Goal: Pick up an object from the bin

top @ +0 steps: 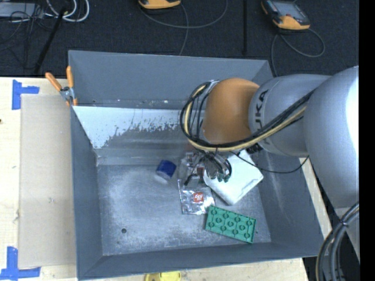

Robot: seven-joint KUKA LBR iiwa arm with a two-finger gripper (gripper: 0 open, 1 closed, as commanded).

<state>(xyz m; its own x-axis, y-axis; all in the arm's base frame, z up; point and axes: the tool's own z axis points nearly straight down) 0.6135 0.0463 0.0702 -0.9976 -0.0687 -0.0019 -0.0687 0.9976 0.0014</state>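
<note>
A small blue cap is seen at the left, lying on the floor of the bin. Just right of it, the gripper is lowered mid-bin over the far end of a crumpled silver foil packet; whether it is open or closed cannot be told. Further right a white box is seen, with a green studded plate nearer.

The arm was a thick, rounded body in silver-grey casing, with black lettering on its wrist ring. A glossy orange cover capped the wrist, black and pale yellow cables looped round it, and the small dark tool sat beneath.
</note>
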